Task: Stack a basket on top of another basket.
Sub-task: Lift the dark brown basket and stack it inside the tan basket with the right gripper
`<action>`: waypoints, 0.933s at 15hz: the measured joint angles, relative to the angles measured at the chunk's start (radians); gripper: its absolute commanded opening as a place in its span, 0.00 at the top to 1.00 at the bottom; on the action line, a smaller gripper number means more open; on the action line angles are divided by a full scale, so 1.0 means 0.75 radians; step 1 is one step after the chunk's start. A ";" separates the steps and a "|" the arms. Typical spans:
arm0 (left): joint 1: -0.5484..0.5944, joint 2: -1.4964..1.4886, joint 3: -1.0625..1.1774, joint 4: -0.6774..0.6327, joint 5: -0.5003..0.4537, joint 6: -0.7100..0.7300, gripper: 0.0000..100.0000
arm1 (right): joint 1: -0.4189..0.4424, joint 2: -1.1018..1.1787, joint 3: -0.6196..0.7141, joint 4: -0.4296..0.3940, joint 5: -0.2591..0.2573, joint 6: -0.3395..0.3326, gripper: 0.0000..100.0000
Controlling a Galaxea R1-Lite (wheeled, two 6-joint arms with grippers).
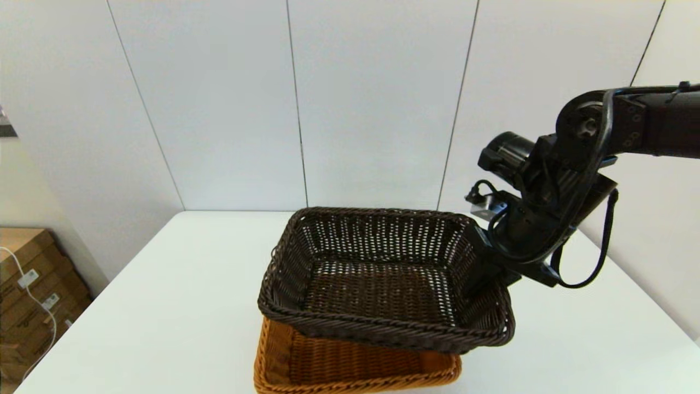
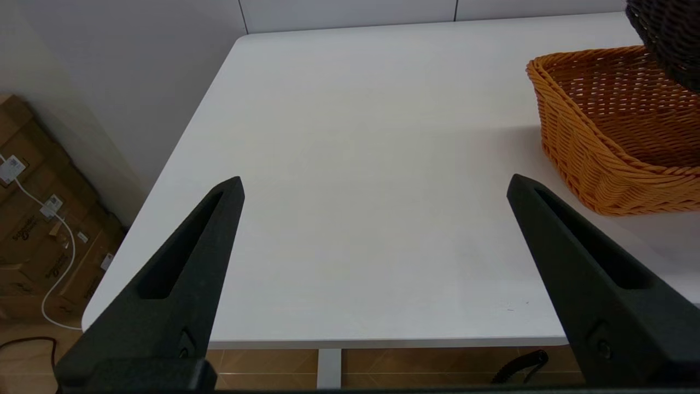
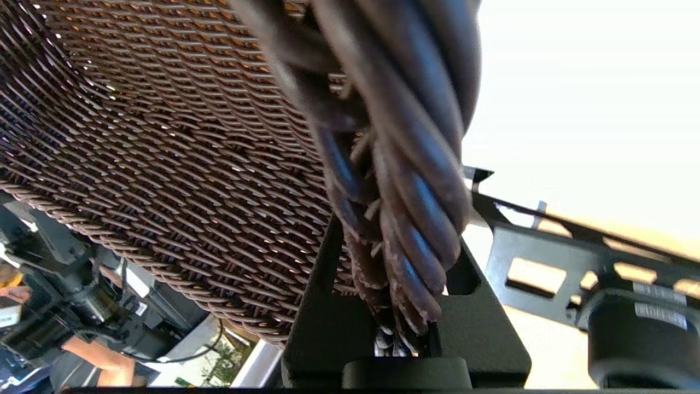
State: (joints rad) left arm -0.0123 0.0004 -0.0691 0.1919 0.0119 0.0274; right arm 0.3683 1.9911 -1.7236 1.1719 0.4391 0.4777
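Above table (image 1: 164, 306), right end effector (image 1: 484, 268) clamps dark basket (image 1: 383, 273).

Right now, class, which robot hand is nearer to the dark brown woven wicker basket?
Right. The right hand grips the dark brown woven wicker basket by its rim, while the left hand hangs open over bare table, apart from it.

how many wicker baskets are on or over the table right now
2. The dark brown basket is held tilted in the air by the right gripper, clamped on its rim. The orange-tan basket sits on the white table just beneath it. No others visible.
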 measured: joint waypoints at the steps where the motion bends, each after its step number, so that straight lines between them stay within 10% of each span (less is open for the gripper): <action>1: 0.000 0.000 0.000 0.000 0.000 0.000 0.00 | 0.010 0.021 -0.023 0.002 0.003 0.006 1.00; 14: 0.000 0.000 0.000 0.001 0.000 0.000 0.00 | 0.144 0.137 -0.041 -0.006 0.005 0.011 1.00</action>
State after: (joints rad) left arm -0.0123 0.0004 -0.0691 0.1923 0.0119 0.0272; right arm 0.4762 2.0936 -1.7545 1.1674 0.4426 0.4857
